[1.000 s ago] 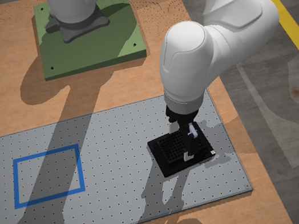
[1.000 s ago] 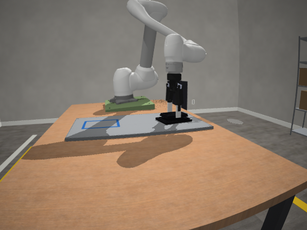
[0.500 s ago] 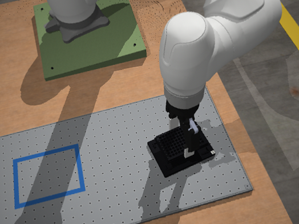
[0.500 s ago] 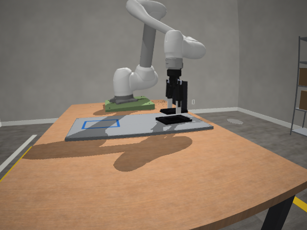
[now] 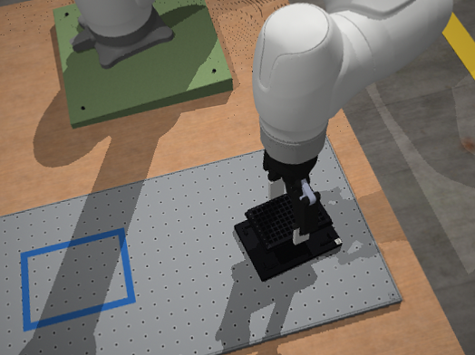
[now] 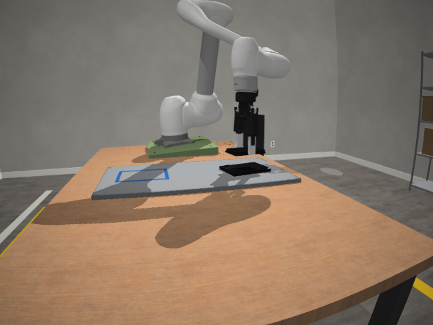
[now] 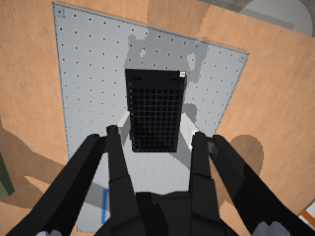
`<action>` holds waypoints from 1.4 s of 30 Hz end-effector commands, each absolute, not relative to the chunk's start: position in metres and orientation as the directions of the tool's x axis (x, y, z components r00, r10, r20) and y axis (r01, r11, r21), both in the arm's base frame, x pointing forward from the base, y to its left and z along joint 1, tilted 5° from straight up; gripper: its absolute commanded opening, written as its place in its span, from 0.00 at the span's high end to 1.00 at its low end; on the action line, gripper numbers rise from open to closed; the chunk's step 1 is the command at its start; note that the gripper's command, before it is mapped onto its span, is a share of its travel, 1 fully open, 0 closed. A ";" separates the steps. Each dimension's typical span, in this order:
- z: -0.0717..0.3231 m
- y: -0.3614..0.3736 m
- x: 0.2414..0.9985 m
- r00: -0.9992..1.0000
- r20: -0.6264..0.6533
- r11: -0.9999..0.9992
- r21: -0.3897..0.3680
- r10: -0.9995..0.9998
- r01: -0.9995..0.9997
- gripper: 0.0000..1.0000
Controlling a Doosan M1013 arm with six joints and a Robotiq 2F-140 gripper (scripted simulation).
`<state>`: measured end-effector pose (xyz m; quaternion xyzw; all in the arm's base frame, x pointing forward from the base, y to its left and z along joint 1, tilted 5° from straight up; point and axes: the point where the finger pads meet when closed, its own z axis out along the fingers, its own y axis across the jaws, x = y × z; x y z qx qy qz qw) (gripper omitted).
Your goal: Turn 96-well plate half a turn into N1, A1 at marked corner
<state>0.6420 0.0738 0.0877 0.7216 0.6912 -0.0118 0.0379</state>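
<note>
Fingers — one plate (image 7: 155, 115) gripped, one nest (image 6: 244, 168) below

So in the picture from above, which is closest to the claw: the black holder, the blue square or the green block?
The claw is gripping the plate with little holes.
1. Black holder: right under the claw, on the right.
2. Green block: at the back, under the arm's foot.
3. Blue square: far over on the left.
</note>
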 end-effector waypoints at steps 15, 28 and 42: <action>0.094 0.074 0.642 0.044 -0.069 -0.042 0.038 0.997 0.998 1.00; 0.094 0.055 0.636 0.242 -0.060 -0.239 0.051 0.968 0.970 1.00; 0.096 0.010 0.622 0.279 -0.058 -0.277 0.054 0.958 0.960 1.00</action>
